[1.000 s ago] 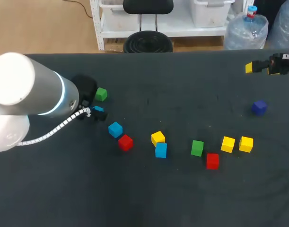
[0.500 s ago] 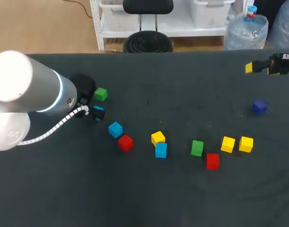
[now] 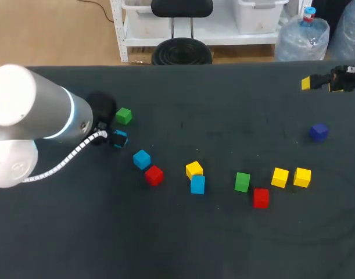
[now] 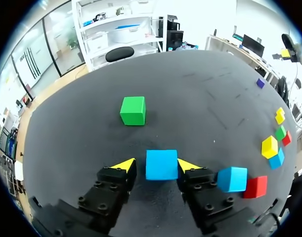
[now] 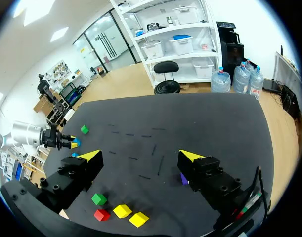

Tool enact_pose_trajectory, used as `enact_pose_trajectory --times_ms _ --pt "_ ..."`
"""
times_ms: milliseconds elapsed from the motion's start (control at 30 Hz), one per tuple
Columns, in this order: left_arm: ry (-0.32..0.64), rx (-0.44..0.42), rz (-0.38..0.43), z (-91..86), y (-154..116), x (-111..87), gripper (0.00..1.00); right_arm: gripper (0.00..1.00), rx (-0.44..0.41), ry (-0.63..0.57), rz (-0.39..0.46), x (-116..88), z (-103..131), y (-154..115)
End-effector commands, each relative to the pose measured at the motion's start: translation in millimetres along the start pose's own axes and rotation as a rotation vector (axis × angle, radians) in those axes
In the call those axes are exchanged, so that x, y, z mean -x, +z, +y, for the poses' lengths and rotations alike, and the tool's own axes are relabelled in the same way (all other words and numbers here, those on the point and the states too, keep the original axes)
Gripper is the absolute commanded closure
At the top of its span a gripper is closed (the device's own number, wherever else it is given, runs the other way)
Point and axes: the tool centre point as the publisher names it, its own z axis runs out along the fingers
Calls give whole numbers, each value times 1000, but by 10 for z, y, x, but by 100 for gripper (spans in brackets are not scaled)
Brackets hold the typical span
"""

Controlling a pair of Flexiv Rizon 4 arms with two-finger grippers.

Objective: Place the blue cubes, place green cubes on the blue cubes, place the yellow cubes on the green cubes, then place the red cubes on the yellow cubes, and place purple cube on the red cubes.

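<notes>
A dark worktop [image 3: 183, 250] carries eleven coloured cubes, scattered singly and in loose pairs. The left arm [image 3: 32, 116] comes in from nine o'clock. Its left gripper [image 4: 155, 164] is set low over the worktop, the fingers parted on either side of the first blue cube [image 4: 161, 164]. One yellow tip seems to meet the cube's side while the other stands just clear of it, so the cube sits between the fingers unclamped.

From above, a green cube [image 3: 124, 115] lies near that cube at twelve o'clock. A second blue cube [image 3: 142, 158] lies between four and five o'clock of it, with a red cube [image 3: 154, 175] just beside at its five o'clock. Toward the middle, a yellow cube [image 3: 194, 170] has a third blue cube [image 3: 197, 184] against it at six o'clock. At three o'clock of this pair stands a second green cube [image 3: 242, 181], with a second red cube [image 3: 261, 197] just beside it at four o'clock. Two more yellow cubes [image 3: 291, 177] sit side by side at three o'clock of the second green cube. The purple cube [image 3: 318, 132] lies apart from them at one o'clock.

The right gripper [image 5: 141, 157] hangs over the worktop's two o'clock corner, well away from the cubes, its fingers spread wide and holding nothing.
</notes>
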Motion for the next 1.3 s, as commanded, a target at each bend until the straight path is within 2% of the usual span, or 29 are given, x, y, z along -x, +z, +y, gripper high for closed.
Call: enact_pose_trajectory --times_ms 33,100,133,200,333,533,867,1133,1300 --pt "1 -12 -2 18 7 -28 59 0 -7 1 -1 -4 13 0" --pt "2 -14 -3 16 6 -36 67 0 -7 1 -1 -4 13 0" --pt "2 -15 -5 16 3 -39 75 0 -7 1 -1 -4 13 0" --pt "6 -18 -11 13 -11 -37 100 0 -7 1 -1 -4 13 0" --pt "33 -31 -22 5 -66 -13 100 0 -7 1 -1 -4 13 0" --pt "121 -75 -18 -40 -211 54 100 0 -7 1 -1 -4 13 0" --pt "432 -198 59 -212 -471 151 100 0 -7 1 -1 -4 13 0" --pt "574 -266 88 -324 -564 169 100 0 -7 1 -1 -4 13 0" --pt "624 -298 91 -418 -571 181 100 0 -7 1 -1 -4 13 0"
